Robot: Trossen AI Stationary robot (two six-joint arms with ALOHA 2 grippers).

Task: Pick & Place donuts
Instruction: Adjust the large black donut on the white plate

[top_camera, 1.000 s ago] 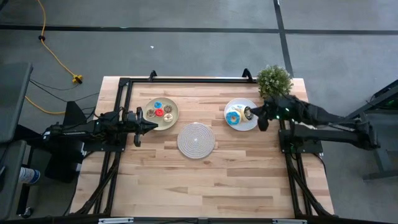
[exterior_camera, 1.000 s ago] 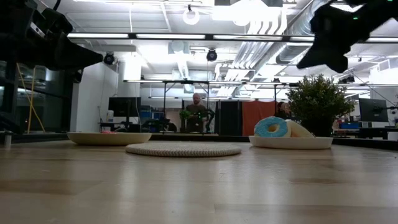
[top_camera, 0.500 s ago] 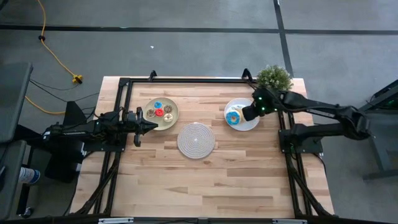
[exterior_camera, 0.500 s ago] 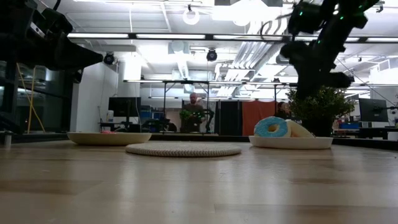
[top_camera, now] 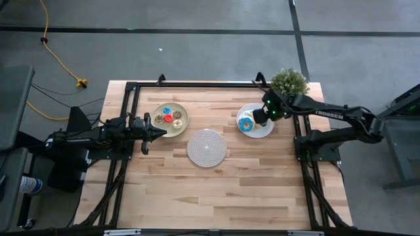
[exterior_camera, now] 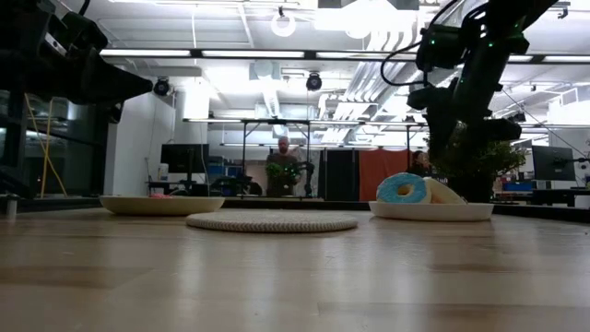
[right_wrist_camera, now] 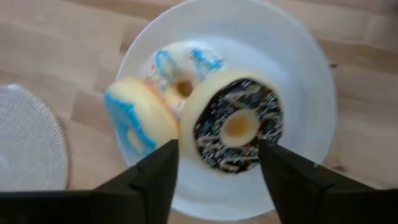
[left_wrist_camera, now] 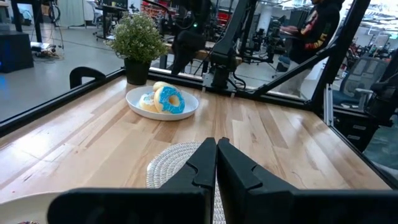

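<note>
A white plate [top_camera: 257, 128] at the table's far right holds three donuts. One is iced chocolate-brown [right_wrist_camera: 236, 124], one white with blue stripes [right_wrist_camera: 180, 71], and one blue [right_wrist_camera: 134, 121] leans on its edge. My right gripper [right_wrist_camera: 217, 144] hangs open above this plate, pointing down. Its fingers stand on either side of the chocolate donut, above it and touching nothing. A tan plate [top_camera: 184, 115] at the far left holds several small donuts [top_camera: 169, 118]. My left gripper [top_camera: 161, 133] is shut and level beside that plate's near edge.
A round woven mat [top_camera: 207, 147] lies mid-table between the plates. A potted plant [top_camera: 289, 83] stands at the far right corner, just behind the white plate. A black frame rail [top_camera: 197, 84] runs along the far edge. People show in the room beyond the table.
My right gripper has shifted a little sideways, over the white plate. It has also come down and tipped to point downward.
</note>
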